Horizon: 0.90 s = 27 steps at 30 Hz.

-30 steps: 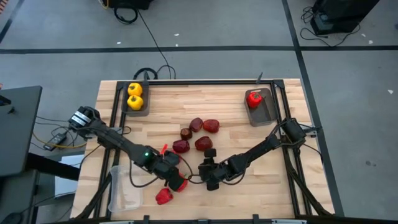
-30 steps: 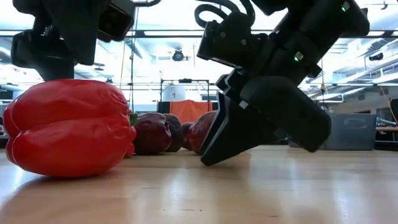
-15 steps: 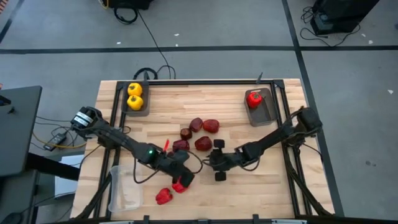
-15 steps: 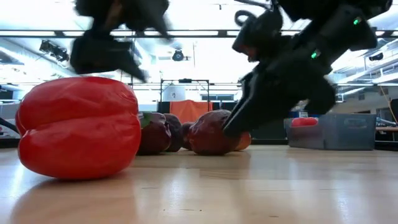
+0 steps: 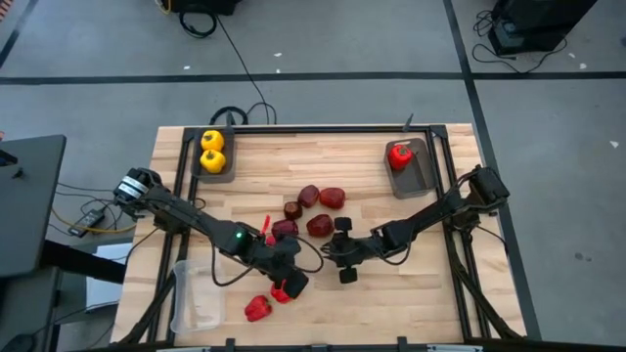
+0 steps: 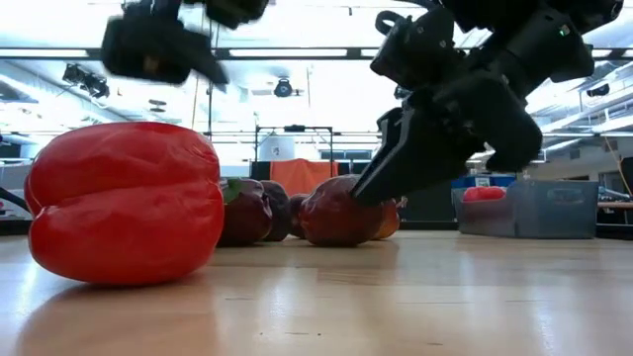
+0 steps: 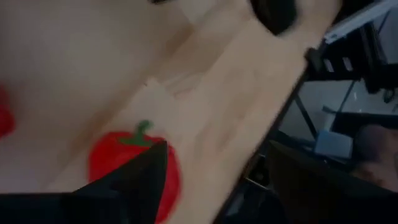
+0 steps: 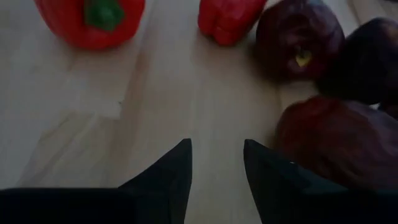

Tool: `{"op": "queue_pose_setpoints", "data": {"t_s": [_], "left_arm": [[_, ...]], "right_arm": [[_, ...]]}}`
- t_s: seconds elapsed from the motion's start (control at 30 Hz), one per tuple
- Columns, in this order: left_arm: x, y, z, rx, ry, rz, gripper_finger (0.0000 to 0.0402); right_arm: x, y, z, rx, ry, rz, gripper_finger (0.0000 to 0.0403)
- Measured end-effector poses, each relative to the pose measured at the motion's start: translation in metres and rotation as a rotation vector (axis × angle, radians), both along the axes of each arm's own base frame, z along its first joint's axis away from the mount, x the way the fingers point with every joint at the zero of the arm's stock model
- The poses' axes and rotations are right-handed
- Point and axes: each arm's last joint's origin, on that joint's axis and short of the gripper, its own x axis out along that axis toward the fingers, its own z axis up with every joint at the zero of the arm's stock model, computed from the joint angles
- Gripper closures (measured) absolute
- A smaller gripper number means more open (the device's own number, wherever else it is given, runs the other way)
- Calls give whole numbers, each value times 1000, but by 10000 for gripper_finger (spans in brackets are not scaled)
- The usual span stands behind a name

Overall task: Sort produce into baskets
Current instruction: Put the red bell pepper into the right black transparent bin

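Note:
Two red bell peppers (image 5: 257, 309) (image 5: 280, 291) lie on the wooden table near its front edge. The nearer one fills the low view's left (image 6: 124, 203). Several dark maroon fruits (image 5: 309, 211) lie clustered at the table's middle. My left gripper (image 5: 290, 282) hovers open over the red peppers, and one pepper (image 7: 134, 167) shows past its finger. My right gripper (image 5: 331, 250) is open and empty, low beside the maroon cluster (image 8: 336, 137), pointing toward the table's left. Two yellow peppers (image 5: 212, 151) sit in the dark grey tray at the far left. One red pepper (image 5: 399, 154) sits in the dark grey tray (image 5: 416, 176) at the far right.
A clear plastic tray (image 5: 194, 299) stands at the front left corner, left of the red peppers. A black frame runs along the table's far and side edges (image 5: 323, 127). Bare wood lies at the front right and between the two dark trays.
My right gripper has risen a little and shifted slightly toward the far edge, beside the maroon fruits. My left gripper has risen from just over the nearest red pepper and shifted a little to the right. That pepper has shifted slightly toward the right.

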Motion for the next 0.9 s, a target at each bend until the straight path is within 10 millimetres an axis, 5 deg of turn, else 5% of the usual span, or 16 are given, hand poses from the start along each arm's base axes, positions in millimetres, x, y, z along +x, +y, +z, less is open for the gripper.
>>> {"op": "queue_pose_setpoints", "data": {"t_s": [0.17, 0.37, 0.5, 0.9], "left_arm": [[13, -25, 17, -8, 36, -22, 84], [22, -59, -11, -113, 434, -121, 18], [27, -69, -14, -151, 500, -150, 6], [21, -58, 3, 109, 480, -58, 9]], "right_arm": [[-1, 1, 1, 11, 20, 57, 193], [-2, 1, 3, 22, 24, 59, 82], [-2, 0, 4, 19, 15, 8, 18], [-2, -2, 3, 6, 21, -2, 4]]}}
